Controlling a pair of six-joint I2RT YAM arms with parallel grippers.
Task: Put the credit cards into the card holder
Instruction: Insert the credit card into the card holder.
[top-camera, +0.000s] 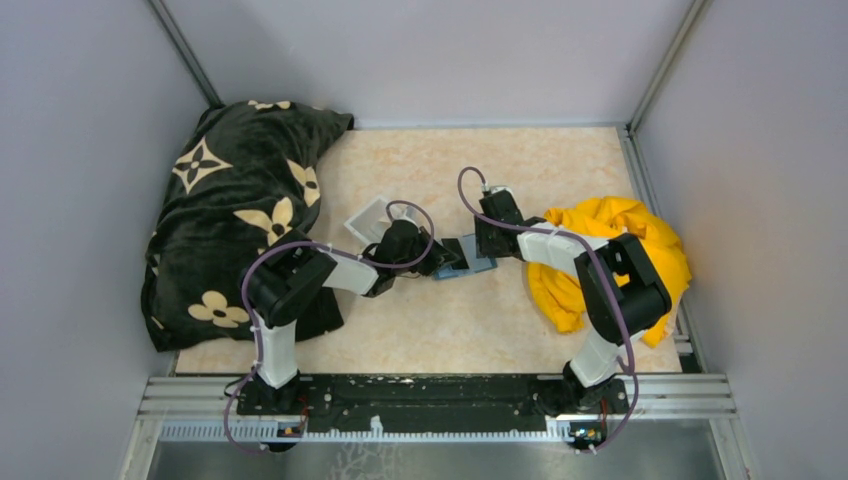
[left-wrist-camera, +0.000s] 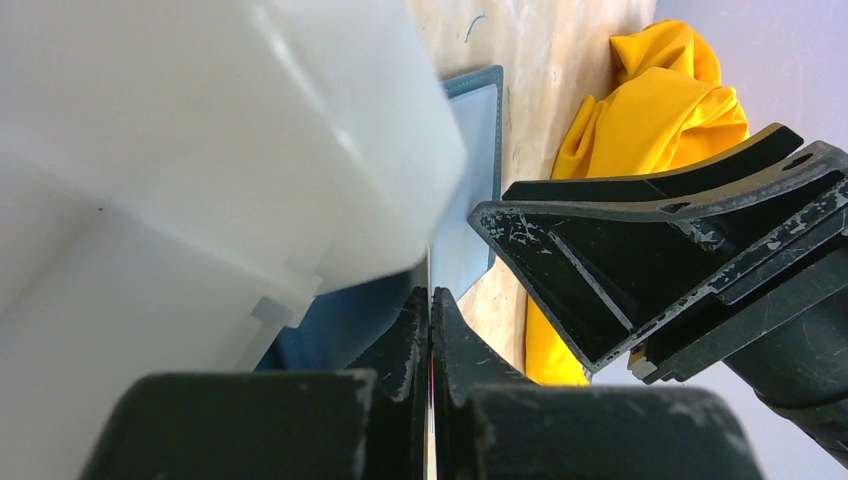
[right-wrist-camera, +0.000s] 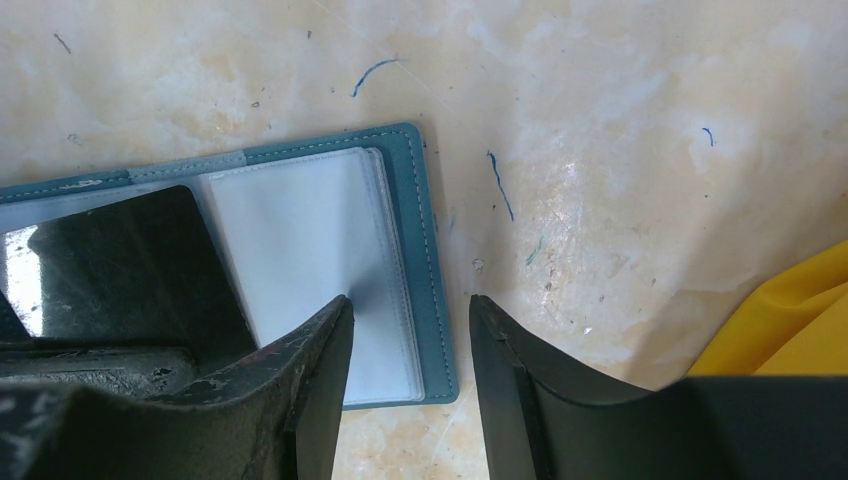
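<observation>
Right gripper (right-wrist-camera: 410, 305), jaws apart, straddles the edge of the open card holder (right-wrist-camera: 418, 200); left gripper (left-wrist-camera: 431, 295), pinched apparently on a dark card (right-wrist-camera: 110, 260), hangs over sleeves (right-wrist-camera: 300, 230) that look empty.

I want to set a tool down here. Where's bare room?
Free: the far strip of table along the back wall, right of the black blanket, and the near patch just ahead of the rail. Crowded: the middle, where the left gripper and right gripper meet at the wallet, beside the clear tray; yellow cloth fills the right.
</observation>
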